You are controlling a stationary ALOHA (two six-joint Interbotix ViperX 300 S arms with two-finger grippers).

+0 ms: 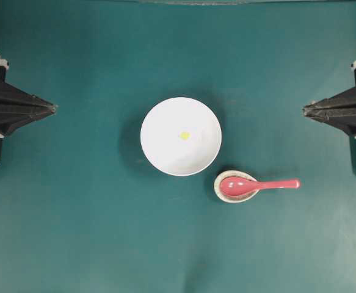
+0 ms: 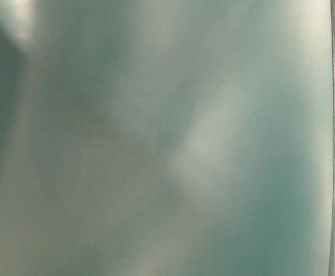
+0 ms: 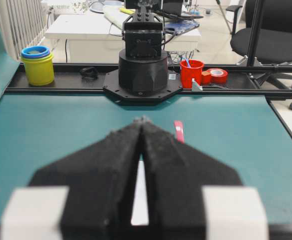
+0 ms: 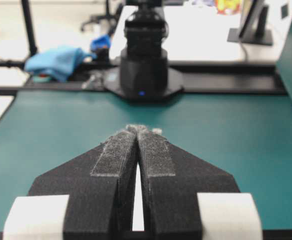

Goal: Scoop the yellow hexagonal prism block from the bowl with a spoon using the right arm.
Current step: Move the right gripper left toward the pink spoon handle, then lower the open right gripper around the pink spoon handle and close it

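Nothing started: my right pincer (image 1: 306,110) sits closed and empty, far from the spoon (image 1: 257,185); next I open it and reach its handle.

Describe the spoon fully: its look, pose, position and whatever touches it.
The spoon is glossy pink-red, ceramic or plastic by its look, with an oval scoop and a straight handle. It lies flat, scoop resting in the small speckled spoon rest, handle pointing right over the green table. It sits right of and below the white bowl. No gripper touches it.
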